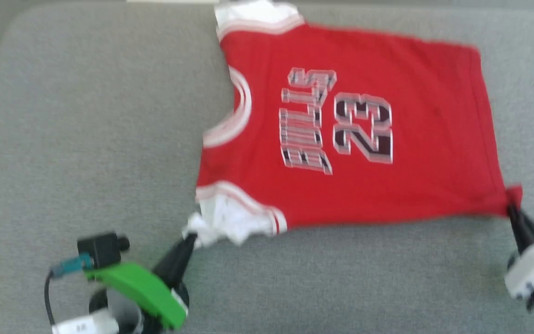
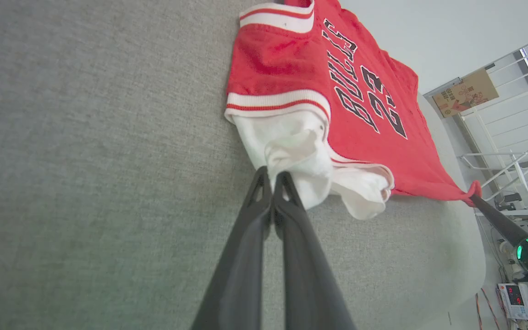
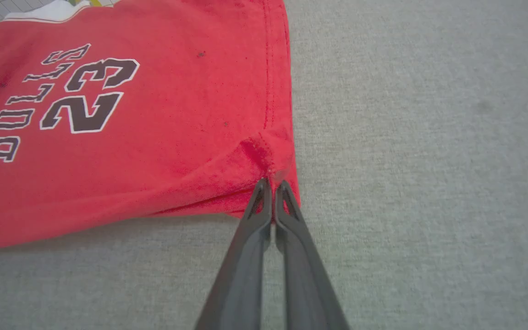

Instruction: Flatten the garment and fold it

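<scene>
1. Head view: the garment [image 1: 341, 130] is laid front-up on the grey surface [image 1: 86, 116] and is mostly spread; the collar is turned toward the robot's left and the hem toward its right, so the long axis runs side to side.
2. The left end effector [image 1: 189, 240] is clamped on the bunched white near sleeve [image 2: 300, 156]; the right end effector [image 1: 511, 209] is clamped on the near hem corner [image 3: 268, 156], with red cloth pinched at its tips.
3. Key relation: the whole body of the garment lies beyond both end effectors, away from the robot; the near edge is strung between the two grips; each arm is nearest its own end, so neither is favoured.
4. Judged: flattening is nearly done, though the near sleeve is crumpled; a fold away from the robot, across the long axis, would be served by these grips.
5. Writing: "BULLS" and "23" can be read, black with a white outline; print on a cardboard box [image 2: 463, 94] is too small to be read.
</scene>
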